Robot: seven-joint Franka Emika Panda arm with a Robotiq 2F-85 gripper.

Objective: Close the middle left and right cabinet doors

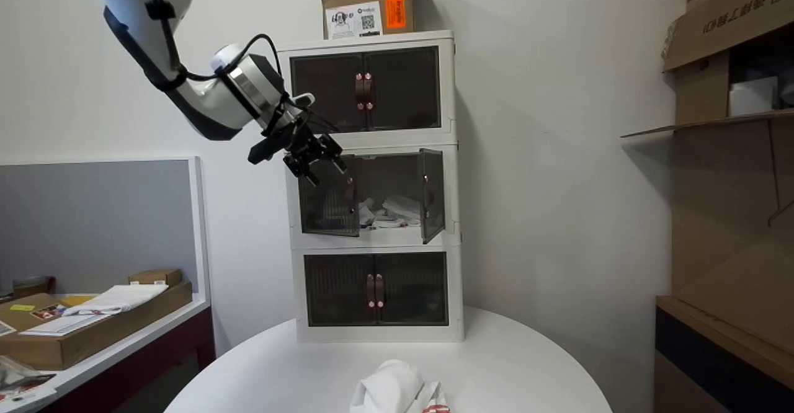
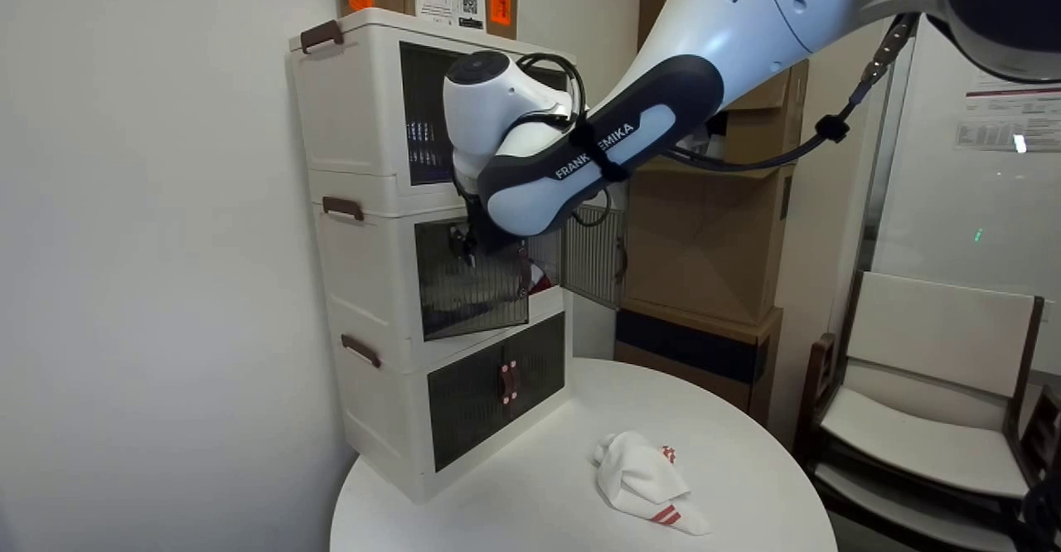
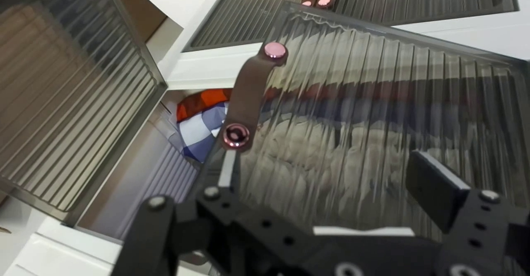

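The middle left cabinet door is a dark tinted ribbed panel, standing partly open. It also shows in an exterior view and in the wrist view, with a brown strap handle. The middle right cabinet door stands wide open; it shows in an exterior view and at the left of the wrist view. My gripper is open and empty in front of the left door's upper part. In the wrist view its fingers overlap the left door; contact cannot be told.
White cloths lie inside the middle tier. The top-tier doors and bottom-tier doors are shut. A white cloth with red stripes lies on the round white table. A cardboard box stands on the cabinet.
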